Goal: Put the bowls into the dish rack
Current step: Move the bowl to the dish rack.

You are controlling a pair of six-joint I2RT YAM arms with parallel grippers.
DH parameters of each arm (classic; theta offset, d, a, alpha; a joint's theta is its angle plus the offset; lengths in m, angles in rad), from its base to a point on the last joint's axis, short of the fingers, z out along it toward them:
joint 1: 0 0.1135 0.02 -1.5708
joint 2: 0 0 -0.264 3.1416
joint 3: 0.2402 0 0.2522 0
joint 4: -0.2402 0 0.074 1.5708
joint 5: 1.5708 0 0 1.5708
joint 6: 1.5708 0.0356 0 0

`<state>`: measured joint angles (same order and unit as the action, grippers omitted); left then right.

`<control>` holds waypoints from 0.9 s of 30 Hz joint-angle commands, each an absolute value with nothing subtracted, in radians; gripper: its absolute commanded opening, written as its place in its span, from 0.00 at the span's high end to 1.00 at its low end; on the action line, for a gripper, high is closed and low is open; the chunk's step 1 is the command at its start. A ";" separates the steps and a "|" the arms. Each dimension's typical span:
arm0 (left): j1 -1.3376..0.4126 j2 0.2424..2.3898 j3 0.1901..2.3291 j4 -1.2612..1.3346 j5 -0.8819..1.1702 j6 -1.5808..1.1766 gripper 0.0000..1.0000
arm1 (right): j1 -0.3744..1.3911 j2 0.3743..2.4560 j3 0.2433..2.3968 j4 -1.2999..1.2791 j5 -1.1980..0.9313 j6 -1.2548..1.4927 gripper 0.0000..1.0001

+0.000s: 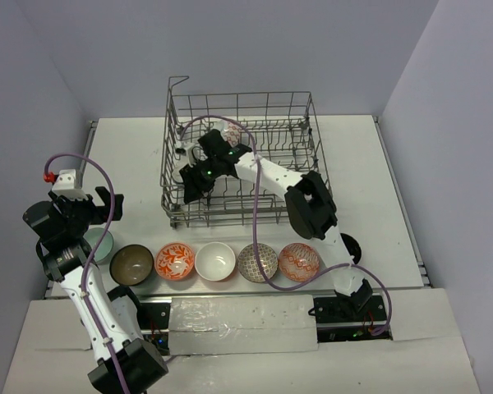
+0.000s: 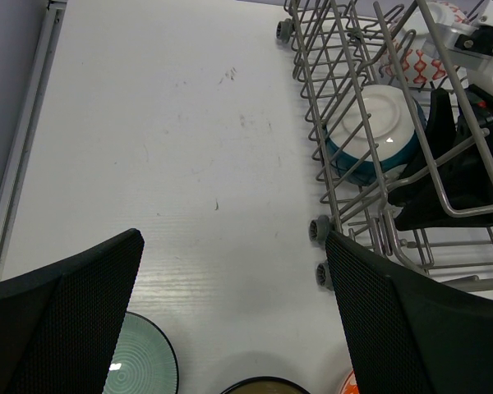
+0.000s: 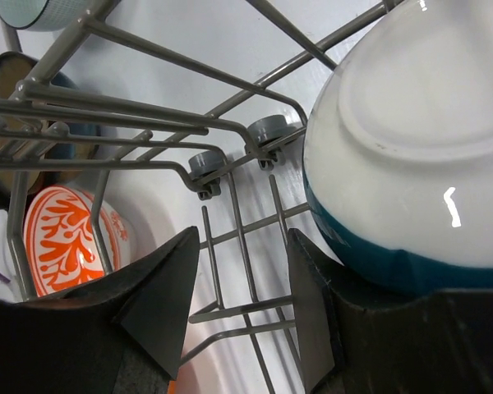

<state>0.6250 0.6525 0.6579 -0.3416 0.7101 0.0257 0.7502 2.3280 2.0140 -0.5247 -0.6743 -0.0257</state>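
Note:
The grey wire dish rack (image 1: 240,95) stands at the table's middle back. My right gripper (image 1: 191,185) is inside its near left corner, open and empty (image 3: 242,304). A teal bowl with a white underside (image 3: 411,139) leans on edge in the rack just beside the right finger; it also shows in the left wrist view (image 2: 370,131). A red-patterned bowl (image 2: 419,61) stands further back in the rack. My left gripper (image 2: 234,328) is open and empty, above the table left of the rack. Pale green (image 1: 101,245), brown (image 1: 131,264), orange-patterned (image 1: 174,261), white (image 1: 215,261), grey-patterned (image 1: 257,262) and red-patterned (image 1: 299,262) bowls form a row.
The bowl row lies along the table's near edge, in front of the rack. A black round thing (image 1: 351,245) sits behind the right arm at the row's right end. The rack's small wheels (image 2: 316,230) face the left gripper. Walls close in the table on three sides.

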 commanded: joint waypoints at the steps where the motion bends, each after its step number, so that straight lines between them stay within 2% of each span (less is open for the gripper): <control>1: 0.632 0.655 0.655 -0.319 0.724 0.043 0.01 | 0.709 2.269 1.997 -0.500 -0.584 -0.061 0.45; 9: 0.634 0.660 0.655 -0.318 0.727 0.041 0.01 | 0.657 2.223 1.997 -0.466 -0.719 0.035 0.45; 17: 0.634 0.655 0.653 -0.316 0.727 0.043 0.01 | 0.650 2.192 1.983 -0.473 -0.675 -0.028 0.45; 22: 0.635 0.660 0.661 -0.331 0.755 0.046 0.01 | 0.652 2.206 1.993 -0.477 -0.719 -0.025 0.45; 26: 0.624 0.675 0.724 -0.371 0.847 0.051 0.12 | 0.653 2.203 1.997 -0.483 -0.727 -0.028 0.45; 27: 0.621 0.681 0.730 -0.377 0.862 0.052 0.20 | 0.653 2.200 1.994 -0.485 -0.732 -0.028 0.45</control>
<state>0.6266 0.6724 0.6689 -0.3637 0.7700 0.0330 0.6567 2.2581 1.9884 -0.5243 -0.7273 0.0017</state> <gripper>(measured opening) 0.840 0.551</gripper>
